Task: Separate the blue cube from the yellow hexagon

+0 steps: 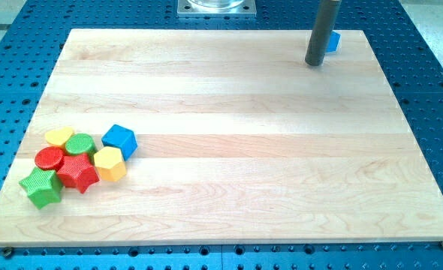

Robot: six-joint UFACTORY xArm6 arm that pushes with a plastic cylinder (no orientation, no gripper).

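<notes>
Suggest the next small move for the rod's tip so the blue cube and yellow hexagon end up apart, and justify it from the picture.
Probably bring my tip from the view's top right down toward the view's left, to the cluster. The blue cube sits against the yellow hexagon, on its upper right. My tip is far off, beside another blue block, so it must close in before any push.

Our tip (314, 63) stands at the view's top right, a small blue block (333, 41) just behind it. Toward the blue cube (120, 140) the surface (244, 150) lies open; the yellow hexagon (109, 163) and neighbouring blocks crowd its left.
</notes>
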